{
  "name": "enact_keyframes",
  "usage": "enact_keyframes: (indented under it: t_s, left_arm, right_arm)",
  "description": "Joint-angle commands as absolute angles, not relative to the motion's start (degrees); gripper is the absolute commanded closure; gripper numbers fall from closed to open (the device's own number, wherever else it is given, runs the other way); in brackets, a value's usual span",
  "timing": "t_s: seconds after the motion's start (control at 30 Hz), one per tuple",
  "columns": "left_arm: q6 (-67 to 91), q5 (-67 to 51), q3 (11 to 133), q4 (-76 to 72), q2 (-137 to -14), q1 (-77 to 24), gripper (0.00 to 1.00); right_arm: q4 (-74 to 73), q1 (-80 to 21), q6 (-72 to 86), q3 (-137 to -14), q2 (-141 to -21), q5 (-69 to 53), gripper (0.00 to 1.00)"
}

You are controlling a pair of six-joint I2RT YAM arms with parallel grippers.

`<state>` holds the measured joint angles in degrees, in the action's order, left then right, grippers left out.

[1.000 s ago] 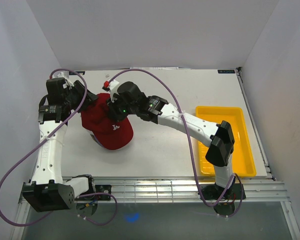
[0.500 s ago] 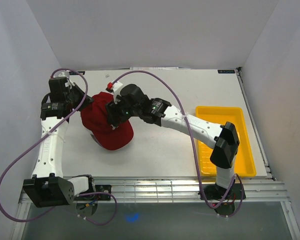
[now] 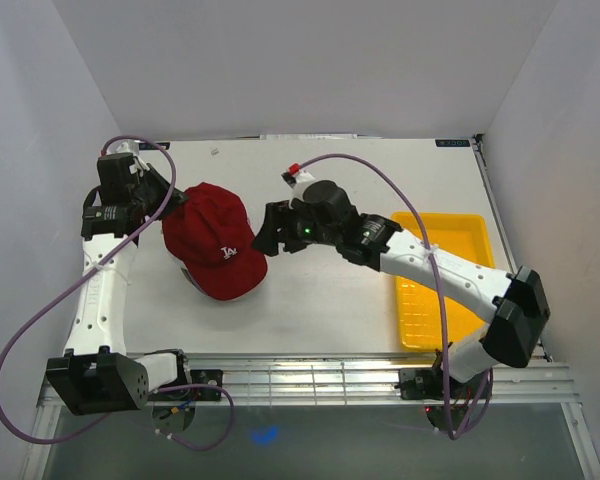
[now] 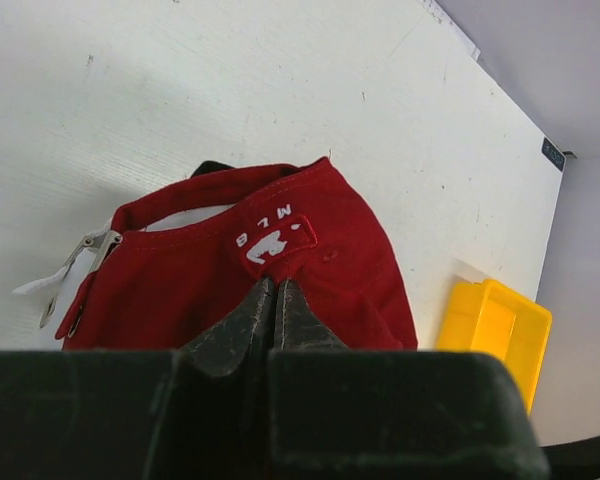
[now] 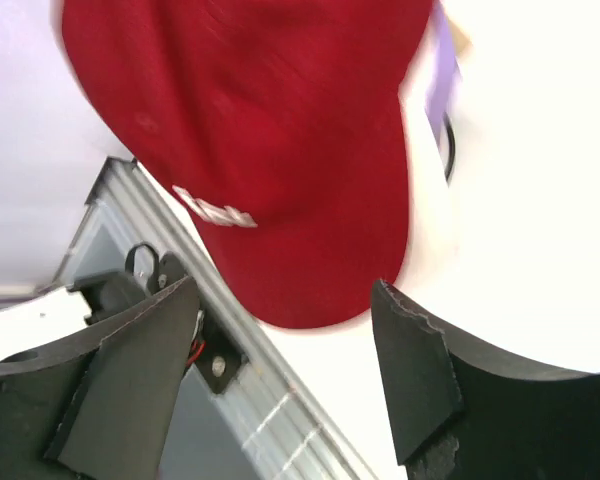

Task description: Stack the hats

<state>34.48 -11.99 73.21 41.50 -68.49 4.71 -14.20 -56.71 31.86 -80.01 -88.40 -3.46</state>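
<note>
While the left fingers point(image 4: 238, 328) pinch the rear fabric of the dark red cap point(image 3: 216, 256) on the tabletop point(image 3: 380, 180), the right fingers point(image 5: 420, 372) stand spread just right of it, not touching.

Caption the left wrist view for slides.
Left end effector pinching rear of dark red fabric baseball cap, yellow plastic tray beyond.
</note>
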Motion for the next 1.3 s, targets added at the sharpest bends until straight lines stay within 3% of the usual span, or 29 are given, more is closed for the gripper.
enact_keyframes:
  t_s: [0.0, 0.1, 0.23, 0.57, 1.27]
  left_arm:
    - [33.93, -13.09, 73.30, 39.55, -66.62, 5.10, 0.86]
    - [33.75, -13.53, 73.30, 39.29, -66.10, 5.01, 0.85]
    - [33.75, -14.15, 73.30, 39.02, -65.83, 5.10, 0.84]
    - [33.92, -14.59, 73.04, 38.67, -65.13, 5.01, 0.84]
    - [34.10, -15.21, 71.81, 38.32, -64.16, 5.01, 0.84]
  right_arm:
    - [3.26, -53.71, 44.28, -65.60, -82.19, -11.76, 0.25]
    - [21.96, -50.81, 53.24, -51.80, -79.37, -22.11, 0.25]
    - [36.25, -50.80, 60.90, -45.10, -81.73, -25.39, 0.25]
    - [65.80, -52.55, 79.70, -34.28, -89.82, -18.90, 0.23]
    - [70.05, -59.76, 86.92, -36.30, -99.66, -10.64, 0.24]
